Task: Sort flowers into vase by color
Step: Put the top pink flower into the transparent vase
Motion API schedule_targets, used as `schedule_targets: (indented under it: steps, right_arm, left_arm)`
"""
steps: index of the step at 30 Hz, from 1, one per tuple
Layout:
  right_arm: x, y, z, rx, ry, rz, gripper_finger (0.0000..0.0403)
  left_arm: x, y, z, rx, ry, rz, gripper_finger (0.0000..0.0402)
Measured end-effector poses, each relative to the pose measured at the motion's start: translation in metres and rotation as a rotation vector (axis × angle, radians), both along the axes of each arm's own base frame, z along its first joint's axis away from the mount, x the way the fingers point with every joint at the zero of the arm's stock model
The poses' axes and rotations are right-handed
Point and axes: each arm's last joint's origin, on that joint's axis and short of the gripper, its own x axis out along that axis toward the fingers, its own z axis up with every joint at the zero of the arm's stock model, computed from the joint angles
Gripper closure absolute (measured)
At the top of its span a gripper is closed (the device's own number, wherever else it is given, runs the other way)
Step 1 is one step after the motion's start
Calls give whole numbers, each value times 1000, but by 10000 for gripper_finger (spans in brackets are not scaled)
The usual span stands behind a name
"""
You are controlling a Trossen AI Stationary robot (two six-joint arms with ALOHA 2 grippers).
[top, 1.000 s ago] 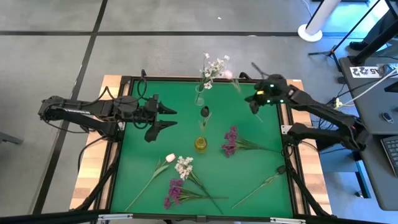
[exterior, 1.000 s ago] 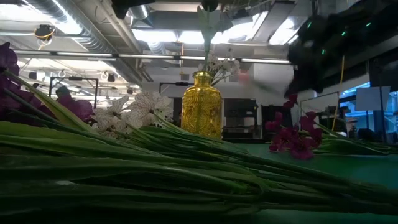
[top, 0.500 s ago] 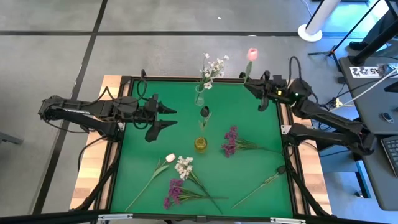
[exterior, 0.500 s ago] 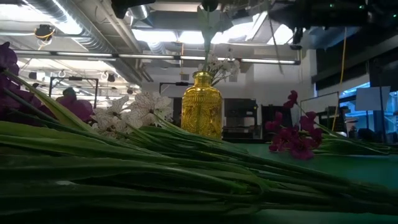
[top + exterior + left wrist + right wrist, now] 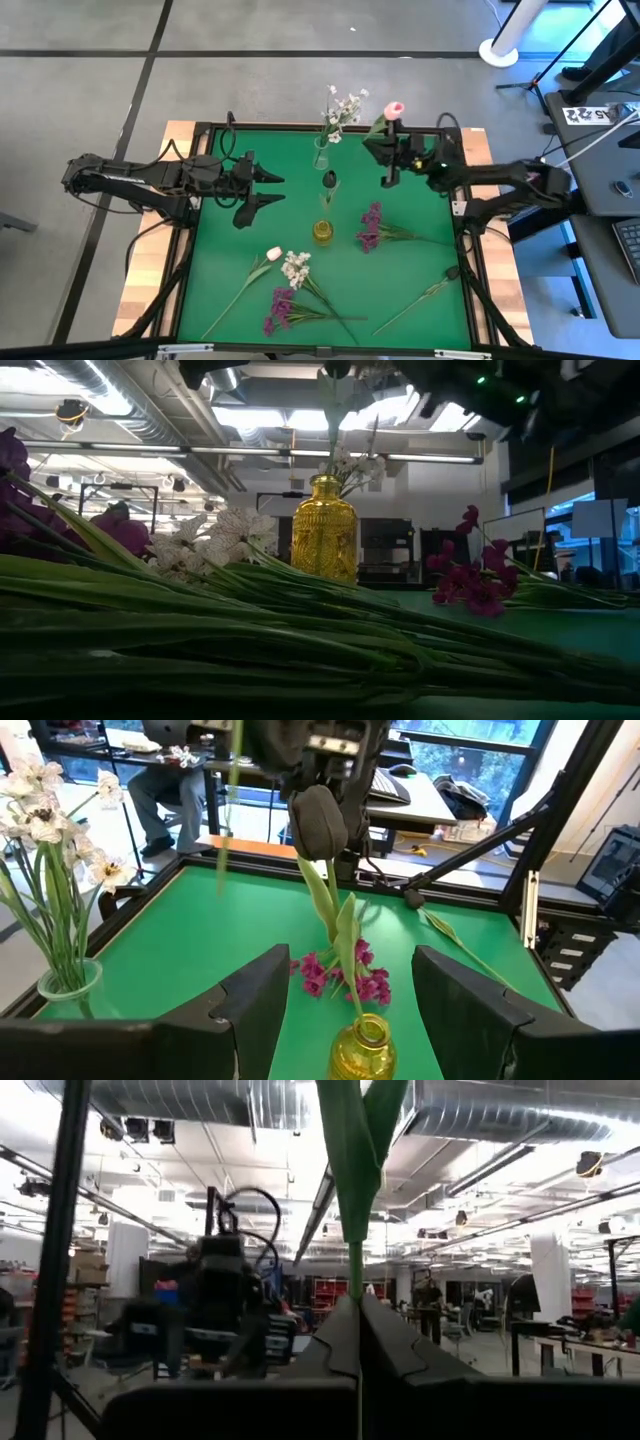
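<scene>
Flowers lay scattered on the green mat (image 5: 220, 260): a white sprig (image 5: 296, 268) and a purple cluster (image 5: 281, 305) nearest, before the yellow vase (image 5: 322, 231). Beyond that vase, the left gripper (image 5: 262, 190) waited with jaws apart, holding nothing. The right gripper (image 5: 388, 152) was clamped on a pink tulip's (image 5: 393, 109) stem. Farther off stood a ceiling of ducts (image 5: 200, 1110).

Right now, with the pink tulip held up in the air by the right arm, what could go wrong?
1. The right gripper, fingers shut on the thin green stem of the pink tulip bud, holds it just below the leaves; the stem may swing or slip.
2. The clear glass vase of white blossoms and the yellow glass vase stand close together, so a low pass could tip one.
3. The left gripper waits open nearby; the arms could meet.
</scene>
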Motion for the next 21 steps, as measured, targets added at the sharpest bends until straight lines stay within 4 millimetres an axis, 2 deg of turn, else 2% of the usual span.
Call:
schedule_targets:
  steps: [4,10,16,21]
  right_arm:
    - [24,-10,-7,-23,22,2,403]
    - [53,-20,3,-114,21,18,403]
    - [71,-27,10,-160,102,-6,403]
    - [78,-34,10,-178,132,-43,403]
  left_arm:
    - [0,0,0,0,2,0,193]
    - [-1,0,-2,2,25,0,193]
    - [-1,0,-4,5,39,9,193]
    - [-2,3,-5,25,50,80,193]
